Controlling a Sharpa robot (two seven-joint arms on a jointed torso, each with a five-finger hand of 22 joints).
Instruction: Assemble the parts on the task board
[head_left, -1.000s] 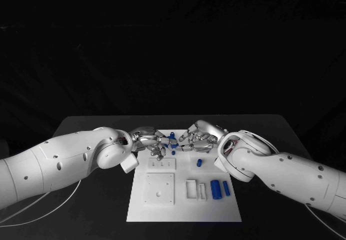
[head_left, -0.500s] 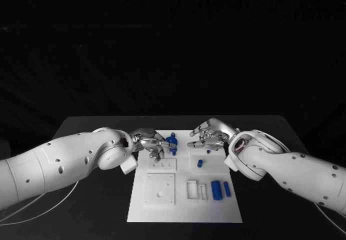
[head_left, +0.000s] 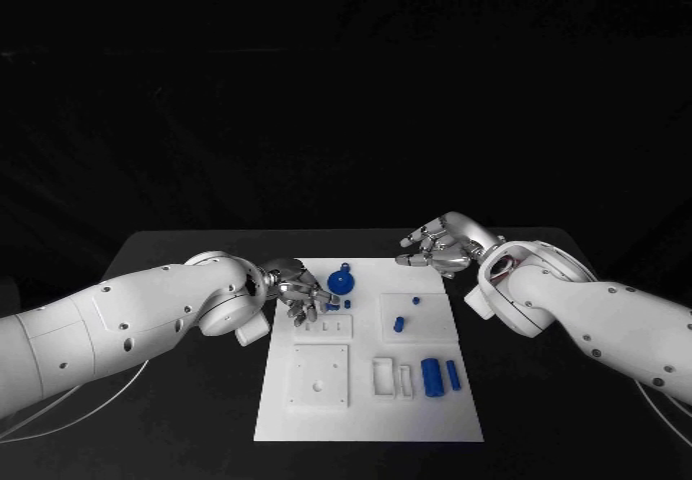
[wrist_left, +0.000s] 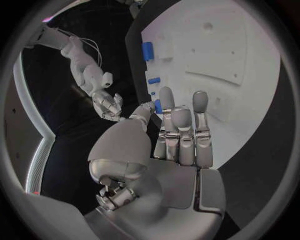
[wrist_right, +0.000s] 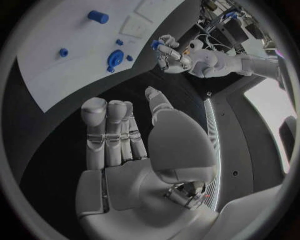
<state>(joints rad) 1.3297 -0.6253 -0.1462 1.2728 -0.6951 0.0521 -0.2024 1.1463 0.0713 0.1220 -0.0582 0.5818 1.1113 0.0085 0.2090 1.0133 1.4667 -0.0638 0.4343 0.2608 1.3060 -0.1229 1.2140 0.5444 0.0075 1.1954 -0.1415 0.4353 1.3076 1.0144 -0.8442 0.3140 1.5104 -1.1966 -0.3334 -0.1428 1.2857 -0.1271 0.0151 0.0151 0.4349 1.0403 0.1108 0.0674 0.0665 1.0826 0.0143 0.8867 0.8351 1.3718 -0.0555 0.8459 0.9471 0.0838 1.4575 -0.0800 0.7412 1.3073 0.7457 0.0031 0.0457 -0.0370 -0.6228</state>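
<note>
Left hand (head_left: 299, 291) sits at the far left edge of the task board (head_left: 368, 420), pinching a small blue part (wrist_right: 155, 44) at its fingertips (clearest in the right wrist view). Right hand (head_left: 444, 246) hangs off the board's far right corner, fingers spread, holding nothing.

On the board: a round blue part with a stem (head_left: 342, 281) stands at the far middle, a small blue peg (head_left: 400, 325) stands mid-right, and two blue cylinders (head_left: 440, 377) lie side by side near the right edge.

Likely step: seat the pinched part in a board socket. To do it well, keep the part upright, line it up over the hole before lowering, and press straight down (a tilted part would likely jam). Which socket is meant, cannot tell.
</note>
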